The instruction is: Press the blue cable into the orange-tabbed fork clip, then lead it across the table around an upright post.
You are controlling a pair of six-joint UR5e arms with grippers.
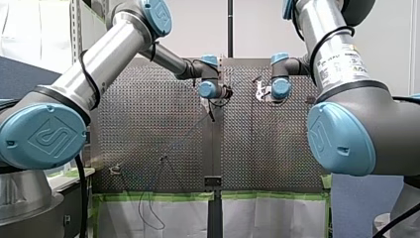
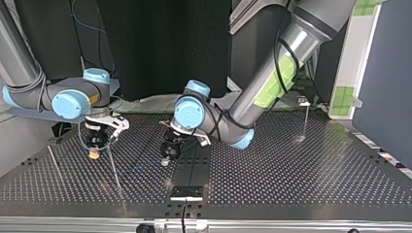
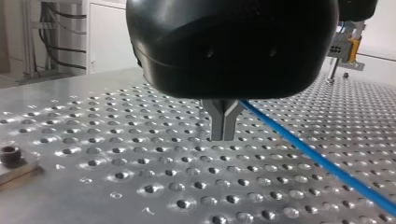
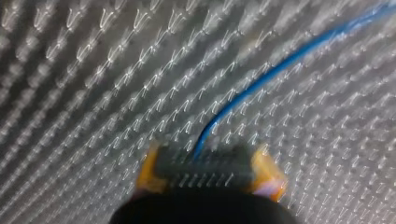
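table (image 2: 291, 170): perforated metal, dark seam down the middle
blue cable (image 3: 322, 161): runs low across the holes (contact unclear)
upright post (image 2: 305, 121): stands at top view's right
black plate (image 2: 186, 191): on the seam, near edge

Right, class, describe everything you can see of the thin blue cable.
The thin blue cable is a smooth, round, plastic-looking cord. It runs low over the perforated metal table in a gentle curve from my left gripper, beside its shut metal fingers, to my right gripper, where it vanishes. Whether either grips it is unclear.
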